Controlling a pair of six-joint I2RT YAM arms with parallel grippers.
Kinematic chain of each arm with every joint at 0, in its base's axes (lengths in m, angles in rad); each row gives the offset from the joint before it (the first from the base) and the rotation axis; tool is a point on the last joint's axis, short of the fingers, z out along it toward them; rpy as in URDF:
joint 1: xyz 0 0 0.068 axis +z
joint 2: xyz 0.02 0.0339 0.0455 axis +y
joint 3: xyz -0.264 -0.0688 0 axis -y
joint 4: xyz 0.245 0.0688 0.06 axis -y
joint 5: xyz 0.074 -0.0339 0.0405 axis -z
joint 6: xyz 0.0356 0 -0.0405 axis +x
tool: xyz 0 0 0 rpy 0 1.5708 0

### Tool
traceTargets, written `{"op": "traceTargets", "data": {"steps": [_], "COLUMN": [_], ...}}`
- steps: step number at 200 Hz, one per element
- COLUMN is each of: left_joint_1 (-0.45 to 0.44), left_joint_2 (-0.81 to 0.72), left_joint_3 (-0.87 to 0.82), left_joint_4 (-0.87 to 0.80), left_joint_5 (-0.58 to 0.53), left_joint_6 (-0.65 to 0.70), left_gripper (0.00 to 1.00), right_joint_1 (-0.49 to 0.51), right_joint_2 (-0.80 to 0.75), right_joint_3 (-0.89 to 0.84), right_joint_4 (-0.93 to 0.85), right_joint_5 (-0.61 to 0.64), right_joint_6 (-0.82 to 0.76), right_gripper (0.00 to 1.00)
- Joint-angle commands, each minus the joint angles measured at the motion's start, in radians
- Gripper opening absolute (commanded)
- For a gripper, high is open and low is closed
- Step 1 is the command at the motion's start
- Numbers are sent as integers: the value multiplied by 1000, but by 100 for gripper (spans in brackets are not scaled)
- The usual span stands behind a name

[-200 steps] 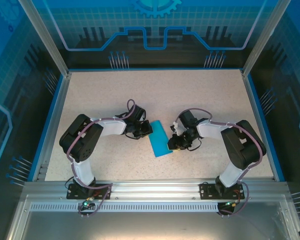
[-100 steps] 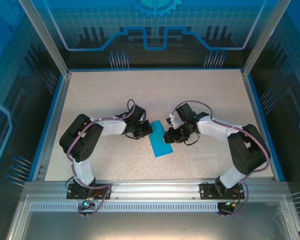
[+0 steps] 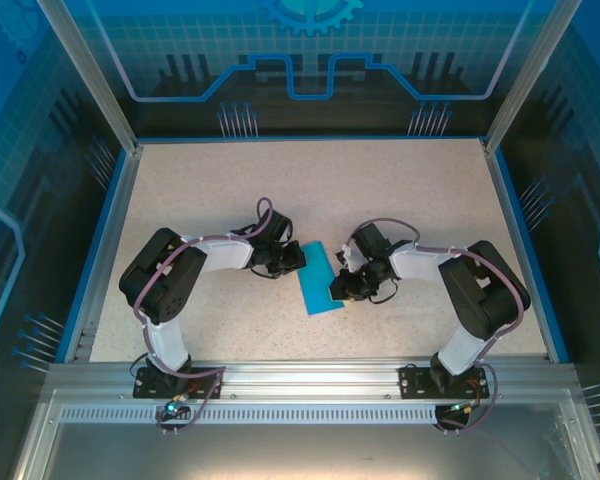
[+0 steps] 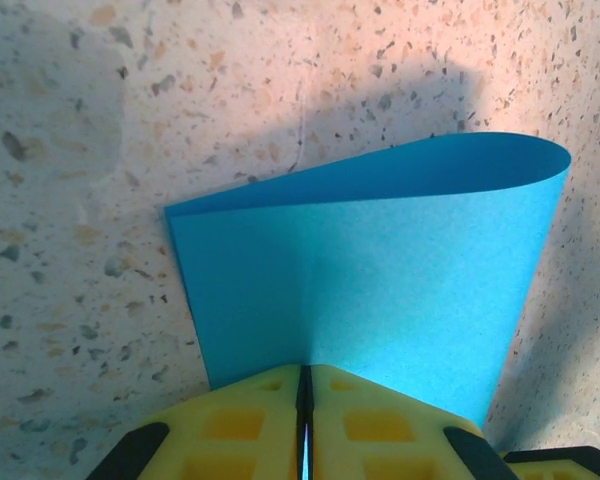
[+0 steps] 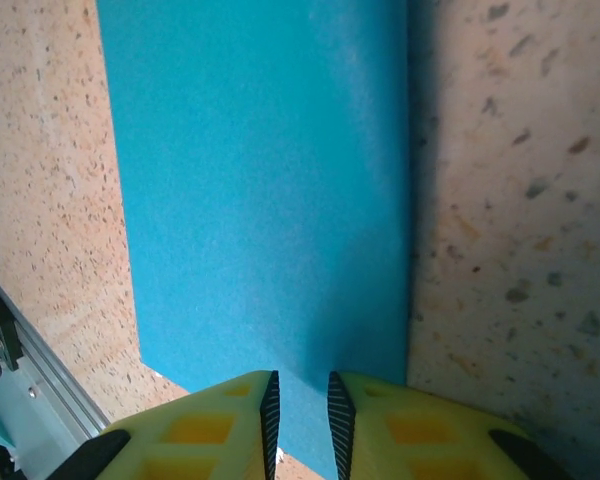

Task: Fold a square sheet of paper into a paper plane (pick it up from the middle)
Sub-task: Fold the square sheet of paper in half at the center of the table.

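Arms: two — left arm [image 3: 215, 250], right arm [image 3: 420, 262]
Grippers: two were there, left gripper [image 3: 298, 262] and right gripper [image 3: 338, 292]
Sheet of paper [image 3: 318, 280]: just one, blue
Table [image 3: 380, 190]: one was all I saw

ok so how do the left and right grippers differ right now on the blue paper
The left gripper has its jaws pressed together on an edge of the blue paper; the right gripper has its jaws a narrow slit apart, with paper showing through the gap. From above, the left gripper sits at the paper's far left corner, the right gripper along its right edge. Both are yellow-tipped and low at the paper.
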Motion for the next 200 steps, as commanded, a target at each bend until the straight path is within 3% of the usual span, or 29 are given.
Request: {"op": "traceTargets", "data": {"steps": [1,57,124,200], "left_joint_1": [-11,-10,-11,-12], "left_joint_2": [18,36,35,53], "left_joint_3": [11,-12,-34,-32], "left_joint_4": [-38,-25,-26,-42], "left_joint_5": [-16,-7,-13,-3], "left_joint_6": [58,95,85,89], "left_gripper": [13,13,12,12], "right_joint_1": [38,2,-14,-96], "right_joint_2": [-18,-85,140,141], "right_joint_3": [-85,4,226,147], "right_joint_4": [0,56,95,122], "right_joint_5": [-15,-4,3,16], "right_joint_6": [75,70,78,125], "right_gripper": [24,25,23,21]}}
